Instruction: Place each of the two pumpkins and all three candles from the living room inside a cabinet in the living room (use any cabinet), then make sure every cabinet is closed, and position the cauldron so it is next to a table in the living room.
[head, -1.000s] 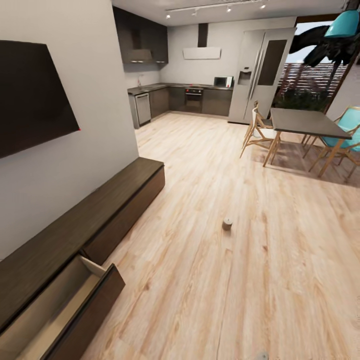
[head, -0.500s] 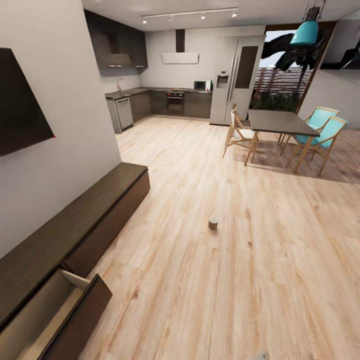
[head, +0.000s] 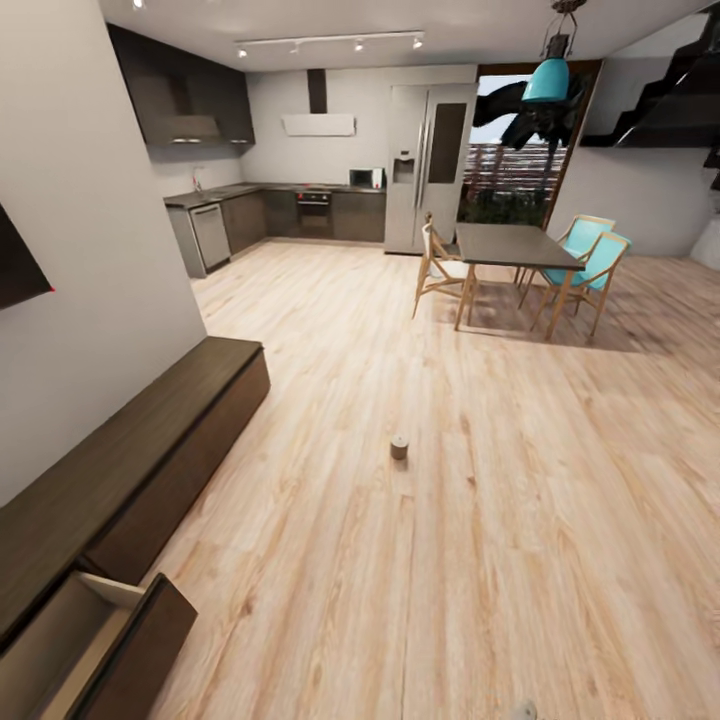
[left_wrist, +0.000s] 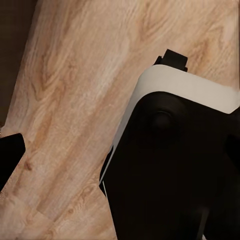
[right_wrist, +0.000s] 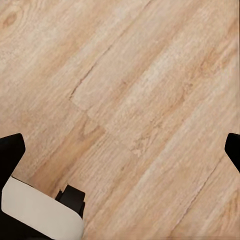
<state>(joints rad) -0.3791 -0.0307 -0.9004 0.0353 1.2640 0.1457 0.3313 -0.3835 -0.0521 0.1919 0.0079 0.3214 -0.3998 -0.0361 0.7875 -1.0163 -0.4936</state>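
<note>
One small grey candle (head: 399, 447) stands upright on the wood floor in the head view, well out from the wall. The long dark brown cabinet (head: 150, 440) runs along the left wall, and its nearest drawer (head: 95, 650) is pulled open, showing a pale inside. The pumpkins and the cauldron are out of view. In the right wrist view my right gripper (right_wrist: 120, 150) is open over bare floor, black fingertips (right_wrist: 11, 150) at both edges of the picture. My left gripper (left_wrist: 120, 155) also hangs open over the floor, one fingertip (left_wrist: 9, 159) showing beside my black-and-white base (left_wrist: 175, 165).
A dark dining table (head: 510, 245) with wooden and teal chairs (head: 590, 265) stands at the back right, under a teal lamp (head: 550, 80). The grey kitchen units (head: 300, 210) and a fridge (head: 428, 165) line the far wall. A staircase (head: 670, 100) rises at the right.
The whole head view has swung to the right, so the camera has moved. The cabinet, candle and table sit further left in the picture; none of them has itself moved.
</note>
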